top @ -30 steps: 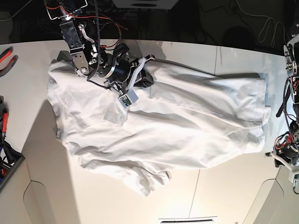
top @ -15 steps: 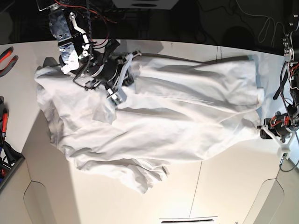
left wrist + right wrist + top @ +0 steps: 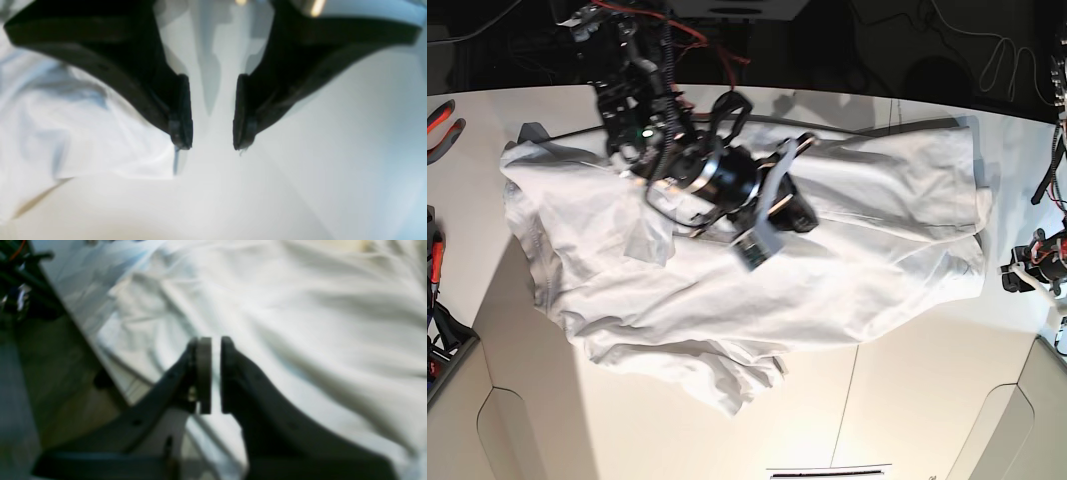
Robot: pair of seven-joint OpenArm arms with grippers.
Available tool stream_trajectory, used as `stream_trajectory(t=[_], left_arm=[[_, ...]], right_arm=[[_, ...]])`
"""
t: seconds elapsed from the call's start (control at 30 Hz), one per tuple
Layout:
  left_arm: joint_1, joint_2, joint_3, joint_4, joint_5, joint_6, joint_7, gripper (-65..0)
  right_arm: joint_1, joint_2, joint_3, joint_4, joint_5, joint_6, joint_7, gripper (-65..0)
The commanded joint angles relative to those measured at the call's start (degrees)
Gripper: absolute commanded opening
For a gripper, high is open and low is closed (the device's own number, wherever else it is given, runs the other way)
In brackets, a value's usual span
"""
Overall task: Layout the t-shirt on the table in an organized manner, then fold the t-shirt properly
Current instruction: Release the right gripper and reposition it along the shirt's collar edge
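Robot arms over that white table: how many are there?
2. One arm reaches over the t-shirt near the table's far edge; the other sits at the right edge, mostly out of view.

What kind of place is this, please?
Probably a robotics lab bench: a wide white table, loose cables on the dark area behind it, red-handled pliers at its edge, and a t-shirt under test.

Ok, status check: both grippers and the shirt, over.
Left gripper open, empty, over bare table. Right gripper shut, above t-shirt, nothing visibly held. Shirt spread, wrinkled, unfolded.
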Motion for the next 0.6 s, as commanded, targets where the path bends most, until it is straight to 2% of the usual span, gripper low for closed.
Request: stream_trajectory(t=[0.0,0.07,0.13,0.2,0.33,0.5,0.57], left_arm=[[-1.2,-1.1,-0.3,0.9,-2.8,-2.3,1.2,-40.6],[-1.0,-1.1,-0.3,0.9,-6.6,-4.9,4.3,-40.6],[-0.4,-1.1,-0.3,0.9,-9.9,-5.4,5.4,-40.6],[0.1,-1.1,-0.3,0.9,-11.5,-6.3,5.6,-40.6],[0.7,-1.1,-0.3,0.9,-11.6,-7.6,6.1,-40.6],[0.7,-1.1,-0.3,0.9,-11.5,-8.2,9.7,-40.6],[0.7,-1.0,-0.3,0.9,-11.6,-9.7,10.8,-40.4]], right_arm=[[0.4,-0.6,-1.0,-1.0,-0.7,0.0,2.1,-65.0],[0.5,-0.7,-3.3,-5.4,-2.7,-0.2,4.0,-65.0],[0.4,-0.7,-5.1,-10.1,-4.9,-0.3,4.9,-65.0],[0.4,-0.7,-6.2,-14.1,-6.6,-3.1,5.1,-65.0],[0.4,-0.5,-6.4,-17.6,-9.5,-7.7,5.8,-65.0],[0.4,-0.2,-6.4,-17.6,-11.5,-8.2,5.3,-65.0],[0.4,-0.2,-6.4,-17.6,-11.5,-8.2,5.3,-65.0]])
